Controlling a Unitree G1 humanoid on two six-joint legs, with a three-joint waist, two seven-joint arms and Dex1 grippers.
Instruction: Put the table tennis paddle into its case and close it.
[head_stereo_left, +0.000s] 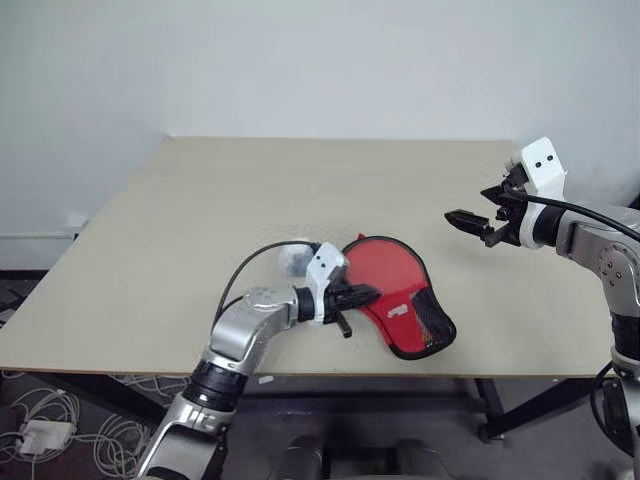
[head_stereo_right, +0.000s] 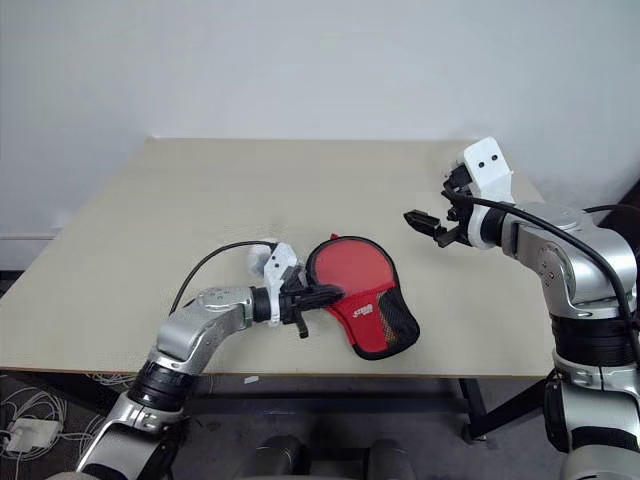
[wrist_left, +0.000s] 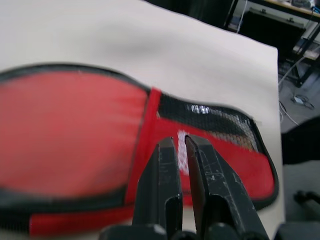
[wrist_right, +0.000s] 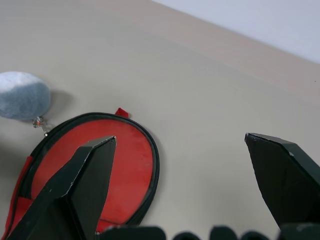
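Left gripper (head_stereo_right: 322, 296): fingers pressed together, empty, tips over the case's near edge. Case (head_stereo_right: 362, 294): lay flat near table's front edge, red face up, mesh end toward the front; paddle not discernible, judged already inside. Pompom (wrist_right: 22, 95): just beside case. Right gripper (head_stereo_right: 424, 224): spread wide, empty, raised beyond. Table (head_stereo_right: 200, 200). Closure seemed largely done; zip state unclear

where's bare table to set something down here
The beige tabletop is bare across the far half and the left side. It is crowded near the front edge, where the red paddle-shaped case, a grey fluffy pompom and the left gripper sit.
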